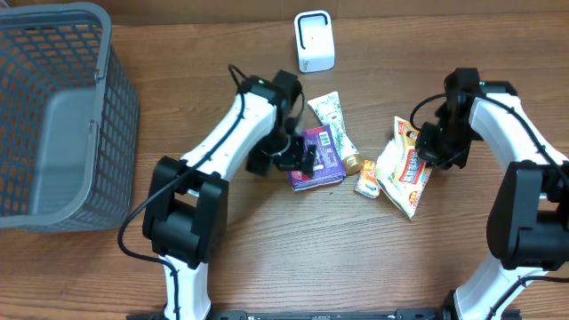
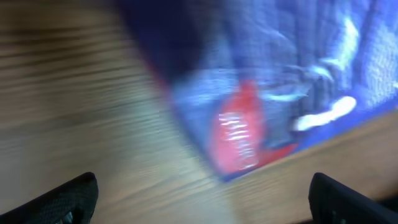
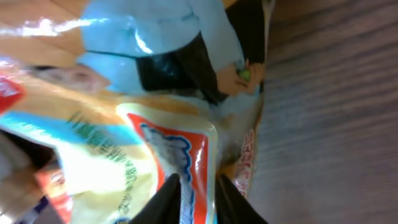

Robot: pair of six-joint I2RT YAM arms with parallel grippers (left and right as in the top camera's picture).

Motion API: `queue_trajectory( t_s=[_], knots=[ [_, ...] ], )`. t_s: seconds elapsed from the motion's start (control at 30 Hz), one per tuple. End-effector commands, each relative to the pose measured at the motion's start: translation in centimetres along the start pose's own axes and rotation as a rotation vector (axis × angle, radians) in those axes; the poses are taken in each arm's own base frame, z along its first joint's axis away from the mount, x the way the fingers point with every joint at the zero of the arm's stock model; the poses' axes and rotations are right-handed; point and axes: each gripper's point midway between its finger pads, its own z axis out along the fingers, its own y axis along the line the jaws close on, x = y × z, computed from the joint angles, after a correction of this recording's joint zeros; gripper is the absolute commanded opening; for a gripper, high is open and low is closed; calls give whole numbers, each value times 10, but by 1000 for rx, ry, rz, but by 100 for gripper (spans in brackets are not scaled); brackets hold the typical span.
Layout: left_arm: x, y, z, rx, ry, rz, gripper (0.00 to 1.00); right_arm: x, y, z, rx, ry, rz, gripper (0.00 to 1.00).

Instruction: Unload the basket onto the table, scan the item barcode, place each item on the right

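- L pincer (image 1: 300,158) spread wide, grasping nothing; in the L wrist view its two dark fingertips (image 2: 68,198) sit at the bottom corners, far apart, w/ bare desk (image 1: 356,258) between them
- Purple packet (image 1: 322,158) lies flat on the desk near centre, right under/in front of the L pincer; the wrist view shows it blurred, blue-purple w/ a red patch, its corner pointing down toward the fingertips; can't tell if a finger touches it
- R pincer (image 1: 433,151) open narrowly over the R part of the snack bag (image 1: 404,173); in the R wrist view both fingers (image 3: 166,202) hover just apart over the red-and-white print of the bag
- Snack bag yellow/white w/ red and blue print; lying on the desk R of centre, crinkled, long axis running top to bottom of the overhead view
- Barcode not readable on either pack; too blurred/small
- White scanner (image 1: 314,41) stands at the far edge of the desk, centre; well apart from both pincers and both packs
- Cream tube (image 1: 333,120) lies angled just beyond the purple packet, its brown cap end beside the packet's R side
- Small orange sachet (image 1: 366,180) sits between the purple packet and the snack bag, just beside the bag
- Grey mesh basket (image 1: 120,98) at far L, away from everything else
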Motion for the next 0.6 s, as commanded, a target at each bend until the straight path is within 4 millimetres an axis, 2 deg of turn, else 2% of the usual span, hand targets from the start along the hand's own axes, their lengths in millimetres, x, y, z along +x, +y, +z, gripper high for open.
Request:
queue_trajectory(
  t_s=[0.0, 0.1, 0.17, 0.23, 0.33, 0.47, 0.57],
  knots=[
    [-22, 15, -38, -78, -121, -92, 100, 8, 1, 14, -22, 16, 11, 22],
    [-25, -14, -53, 47, -133, -4, 100, 9, 5, 25, -62, 11, 14, 21],
    [-22, -42, -54, 172, -121, 82, 100, 5, 4, 32, -69, -12, 21, 17],
    [-19, -59, -52, 226, -111, 113, 100, 3, 4, 37, -75, -27, 26, 13],
    [-18, -71, -43, 208, -118, 129, 100, 3, 2, 38, -63, -28, 53, 4],
    [-19, -79, -28, 141, -131, 88, 100, 3, 0, 30, -52, -17, 65, 3],
    [-21, -92, -15, 131, -140, 92, 100, -3, -3, 12, -34, -20, 81, 4]
  ],
)
